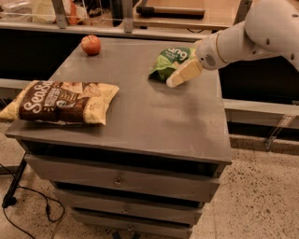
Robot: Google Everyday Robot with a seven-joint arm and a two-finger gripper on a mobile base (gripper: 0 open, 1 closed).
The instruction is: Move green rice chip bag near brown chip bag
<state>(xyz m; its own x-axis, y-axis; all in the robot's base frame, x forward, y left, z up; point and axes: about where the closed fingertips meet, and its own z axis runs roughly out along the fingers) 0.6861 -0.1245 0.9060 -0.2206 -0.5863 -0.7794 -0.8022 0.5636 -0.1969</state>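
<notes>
The green rice chip bag (169, 63) lies on the grey cabinet top (140, 112), at the far right. The brown chip bag (63, 101) with white "Sea S" lettering and pale yellow ends lies flat at the left front corner, partly over the edge. My gripper (180, 77) comes in from the right on a white arm. Its cream finger tip sits at the bag's near right edge, in front of the bag and partly covering it.
A red apple (91, 45) stands at the far left of the cabinet top. Drawers (117, 179) are below the top. A wooden counter with clutter (154, 14) runs behind. A black cable (28, 205) lies on the floor at left.
</notes>
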